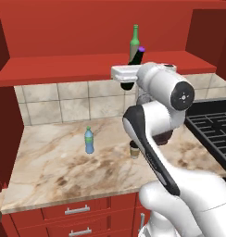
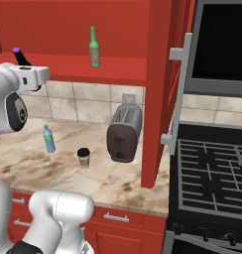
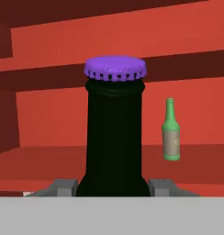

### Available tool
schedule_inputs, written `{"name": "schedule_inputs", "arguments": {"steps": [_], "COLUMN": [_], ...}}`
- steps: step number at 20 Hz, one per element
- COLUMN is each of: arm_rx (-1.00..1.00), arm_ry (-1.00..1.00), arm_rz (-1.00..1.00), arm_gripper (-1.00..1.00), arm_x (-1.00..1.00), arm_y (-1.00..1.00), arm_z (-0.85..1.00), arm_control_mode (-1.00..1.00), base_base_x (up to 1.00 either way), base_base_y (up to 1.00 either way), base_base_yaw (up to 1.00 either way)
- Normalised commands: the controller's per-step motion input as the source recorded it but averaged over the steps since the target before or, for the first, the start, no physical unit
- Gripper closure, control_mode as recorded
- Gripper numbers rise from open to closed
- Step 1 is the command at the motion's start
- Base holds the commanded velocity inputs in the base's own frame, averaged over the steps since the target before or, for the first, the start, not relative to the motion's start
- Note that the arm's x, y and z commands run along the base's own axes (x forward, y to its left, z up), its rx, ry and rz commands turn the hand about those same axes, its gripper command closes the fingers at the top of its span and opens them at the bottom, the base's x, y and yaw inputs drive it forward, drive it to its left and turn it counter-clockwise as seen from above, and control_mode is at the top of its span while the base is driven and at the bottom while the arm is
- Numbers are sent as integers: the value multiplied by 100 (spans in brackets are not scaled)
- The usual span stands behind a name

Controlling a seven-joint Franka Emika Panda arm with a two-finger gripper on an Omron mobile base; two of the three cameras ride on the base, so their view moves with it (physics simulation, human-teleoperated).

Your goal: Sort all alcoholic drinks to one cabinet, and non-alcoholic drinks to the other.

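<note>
While held: gripper (image 3: 113,188) clenched on near-black bottle (image 3: 114,137), long axis upright
Shelf target: green bottle (image 3: 171,133) right of centre, beyond

**Open shelf ahead, one bottle posted on it**

The red cabinet shelf (image 2: 113,69) lies wide and bare, and only the green bottle (image 3: 171,131) stands upright on it, to the right. Below, the toaster (image 2: 124,133) crowds the cabinet's side wall (image 2: 160,94); the counter (image 1: 45,157) left of the blue bottle (image 1: 89,140) is open.
</note>
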Motion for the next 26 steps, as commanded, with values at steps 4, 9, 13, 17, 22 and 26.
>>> {"name": "schedule_inputs", "arguments": {"steps": [4,9,13,17,22,26], "arm_rx": [0,0,-1,-1,0,-1], "arm_ry": [-2,-1,0,0,1,5], "arm_rz": [0,0,0,0,0,0], "arm_gripper": [100,100,100,100,100,100], "arm_x": [-2,21,73,87,81,71], "arm_y": [0,0,1,1,2,6], "arm_z": [67,16,0,0,-8,-25], "arm_control_mode": [-100,-100,-100,-100,-100,-100], "base_base_x": [0,0,0,0,0,0], "base_base_y": [0,0,0,0,0,0], "base_base_yaw": [0,0,0,0,0,0]}}
